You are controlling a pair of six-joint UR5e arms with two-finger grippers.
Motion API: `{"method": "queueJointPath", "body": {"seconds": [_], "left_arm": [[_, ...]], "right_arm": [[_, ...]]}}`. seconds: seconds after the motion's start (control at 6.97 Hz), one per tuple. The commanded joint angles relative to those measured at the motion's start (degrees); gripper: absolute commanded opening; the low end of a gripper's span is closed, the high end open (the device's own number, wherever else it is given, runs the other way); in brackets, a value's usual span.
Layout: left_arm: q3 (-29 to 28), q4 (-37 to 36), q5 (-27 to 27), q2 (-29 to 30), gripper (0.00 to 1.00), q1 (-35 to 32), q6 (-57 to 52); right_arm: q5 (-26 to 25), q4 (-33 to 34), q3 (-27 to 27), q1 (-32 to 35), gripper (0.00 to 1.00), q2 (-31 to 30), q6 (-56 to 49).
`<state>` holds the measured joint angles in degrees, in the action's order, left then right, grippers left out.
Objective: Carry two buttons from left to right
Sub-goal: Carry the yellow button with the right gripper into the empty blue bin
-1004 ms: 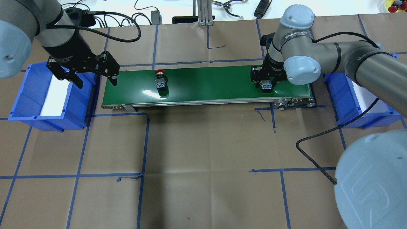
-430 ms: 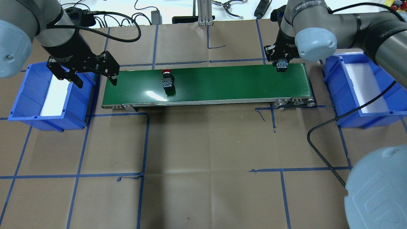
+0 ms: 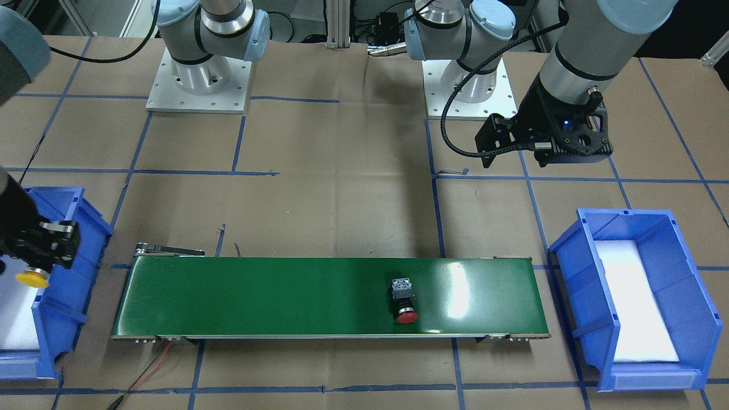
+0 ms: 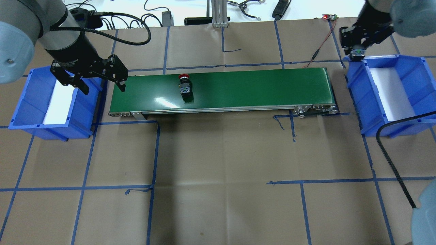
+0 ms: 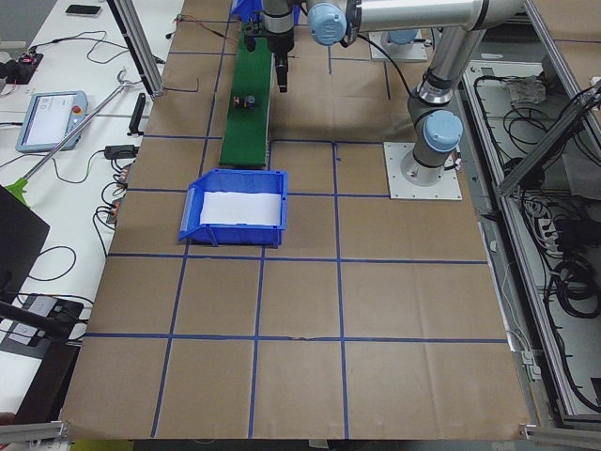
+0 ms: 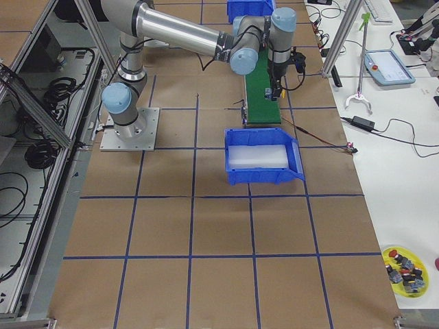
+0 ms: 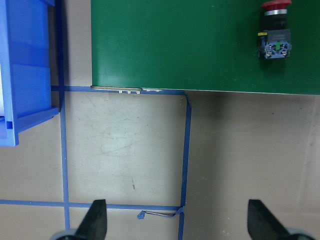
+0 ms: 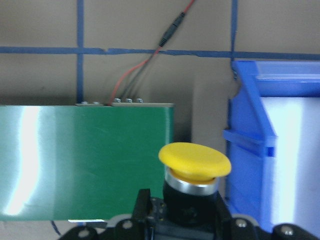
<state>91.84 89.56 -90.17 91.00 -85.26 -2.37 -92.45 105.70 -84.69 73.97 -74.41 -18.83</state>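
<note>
The red button (image 4: 184, 85) lies on its side on the green conveyor belt (image 4: 245, 88), left of the middle; it also shows in the front view (image 3: 403, 299) and the left wrist view (image 7: 274, 30). My right gripper (image 4: 356, 51) is shut on the yellow button (image 8: 195, 162) and holds it in the air between the belt's right end and the far left corner of the right blue bin (image 4: 415, 92). The front view shows its yellow cap (image 3: 31, 278) pointing away from the robot. My left gripper (image 4: 103, 89) is open and empty, high above the near edge of the belt's left end.
Both bins hold only a white liner. A red wire (image 4: 316, 51) runs from the belt's far right end. My right arm's black cable (image 4: 391, 160) hangs over the front right of the table. Cables and tools lie beyond the far edge.
My right gripper lifted the yellow button off the belt's right end and carried it right and away, to the right bin's corner. The red button rode rightward on the belt. The left arm stayed still.
</note>
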Motion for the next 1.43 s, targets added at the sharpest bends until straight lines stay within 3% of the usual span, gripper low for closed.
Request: {"method": "queueJointPath", "body": {"seconds": [0.0,0.43,1.0,1.15,1.29], "left_arm": [[0.0,0.0,0.0,0.0,1.0,0.0,0.0],[0.0,0.0,0.1,0.0,1.0,0.0,0.0],[0.0,0.0,0.1,0.0,1.0,0.0,0.0],[0.0,0.0,-0.1,0.0,1.0,0.0,0.0],[0.0,0.0,-0.1,0.0,1.0,0.0,0.0]], "right_arm": [[1.1,0.0,-4.0,-10.1,0.02,-1.6,-12.7],[5.2,13.9,-16.7,-17.4,0.01,-0.3,-22.5],[4.6,14.4,-18.1,-18.2,0.05,6.4,-24.8],[4.3,14.8,-18.1,-18.2,0.2,7.0,-24.7],[5.1,17.5,-18.0,-18.2,0.99,7.8,-24.5]]}}
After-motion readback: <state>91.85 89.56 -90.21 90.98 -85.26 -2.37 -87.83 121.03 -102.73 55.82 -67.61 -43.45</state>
